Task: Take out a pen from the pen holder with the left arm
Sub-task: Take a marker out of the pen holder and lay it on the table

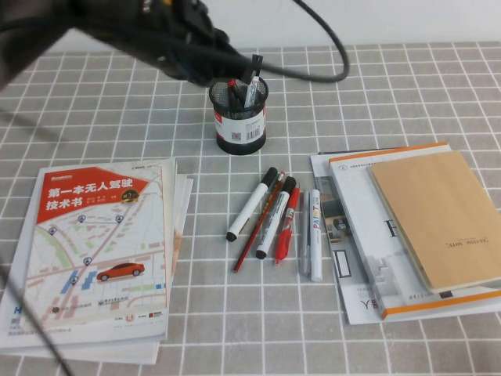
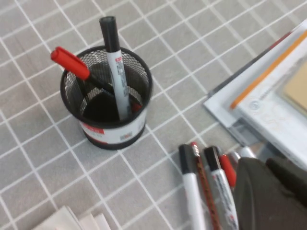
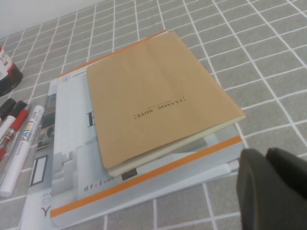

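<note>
Left arm enters from the upper left of the high view, blurred and dark, and its tip ends at the rim of the holder (image 1: 239, 129). The left end effector (image 2: 266, 165) is clenched, fingers pressed together with nothing between them. In its wrist view it sits in the foreground, clear of the holder and in front of the loose pens (image 1: 275, 219).

The holder is a black mesh cup with a white label, upright at upper centre of the high view on the grey tiled worktop (image 1: 391, 94). Two items are in it:
- The red-capped pen (image 2: 72, 63) leans against the rim.
- The black-capped marker (image 2: 115, 67) has a grey barrel, stands nearly upright and sticks out above the rim.

Neither one is gripped and both are fully seated in the cup.

The loose pens lie side by side at frame centre, below the holder and well apart from it. They are a mix of black-capped, red and white ones.

A book (image 1: 98, 251) with a red cover and a map print lies at lower left. At right, a tan notebook (image 1: 442, 219) lies on a white and orange stack (image 1: 352, 258).

The right end effector (image 3: 266, 167) is not visible in the high view. Its wrist view shows it clenched and empty, just off a corner of the stack.
</note>
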